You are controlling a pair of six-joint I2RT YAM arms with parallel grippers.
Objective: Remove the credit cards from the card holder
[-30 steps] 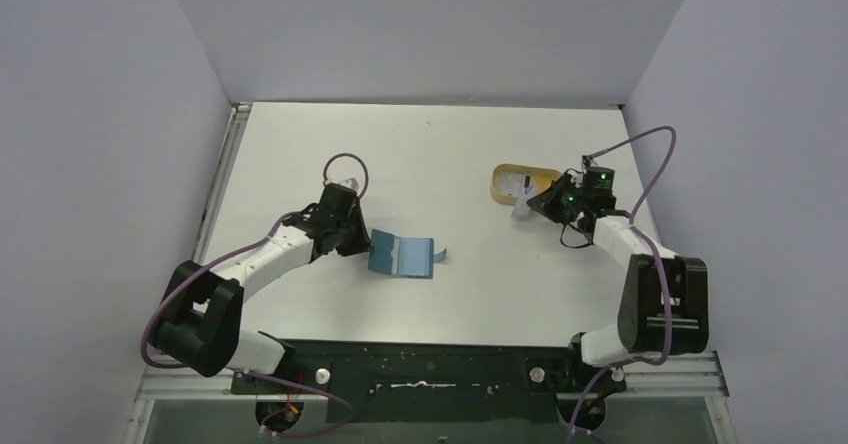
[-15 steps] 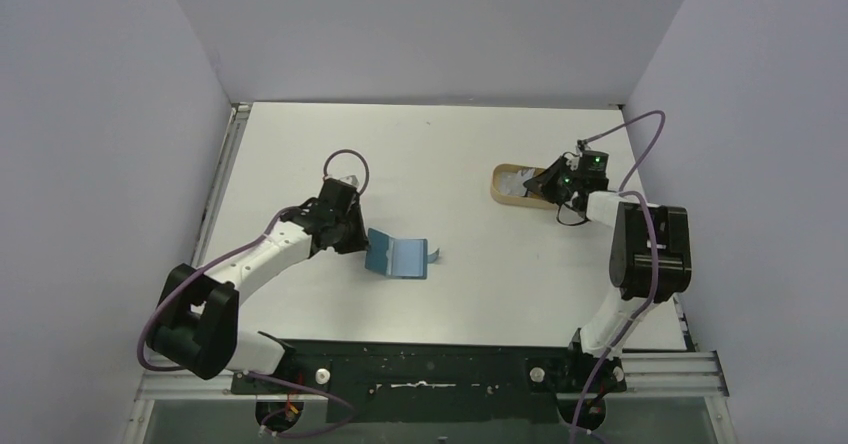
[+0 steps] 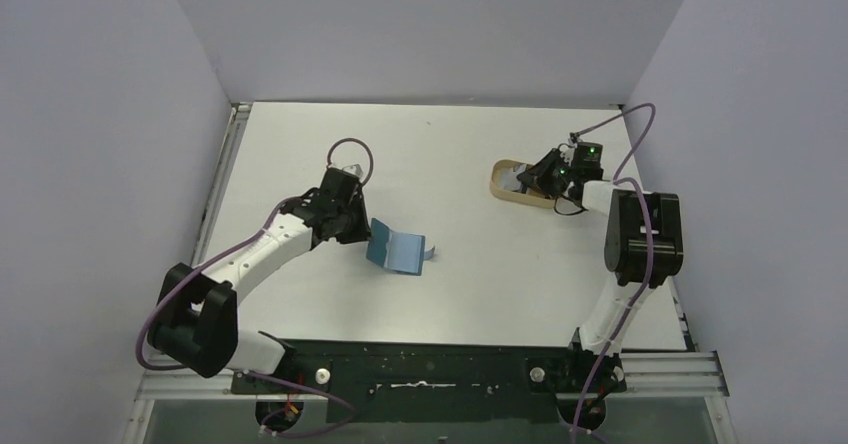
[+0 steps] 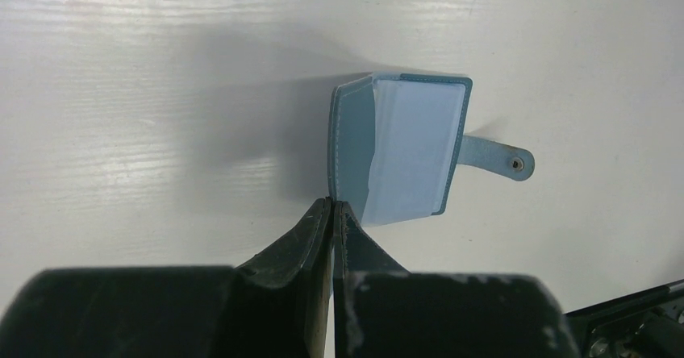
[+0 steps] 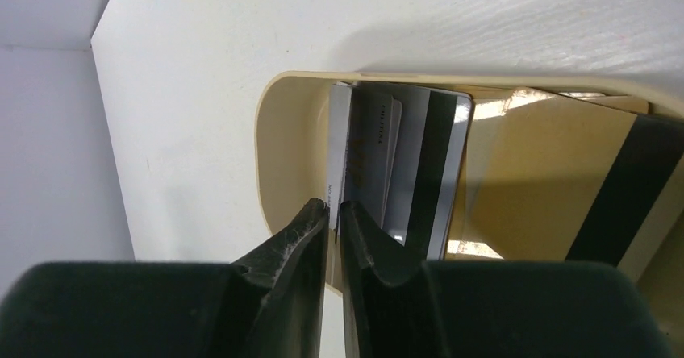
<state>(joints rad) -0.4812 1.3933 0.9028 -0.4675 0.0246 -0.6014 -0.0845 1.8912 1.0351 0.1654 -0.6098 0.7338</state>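
Grips holder (image 4: 403,152) with left jaws, clamped tight on the near corner of its left flap. Sits left of centre on worktop (image 3: 480,294), open, left flap tilted up, right half flat, snap tab (image 4: 500,160) poking out right in the left wrist view. Shows a pale panel inside; card or lining, cannot tell. Looks narrower from above than a second ago, folded further, nudged slightly toward the far left.

Pinches pale card (image 5: 339,140) with right jaws, nearly closed, only a thin slit between, card standing on edge inside tray (image 5: 274,148). Leans next to more cards (image 5: 403,156) in the tray, one with a black stripe; another black stripe at the right edge of that view. Hung just outside the tray's near side a second ago, over bare worktop; now within the rim. Stands at the worktop's far right, well apart from holder.

Has swung right arm (image 3: 640,239) up and in: black link low near the right edge before, now upright, closer to tray.
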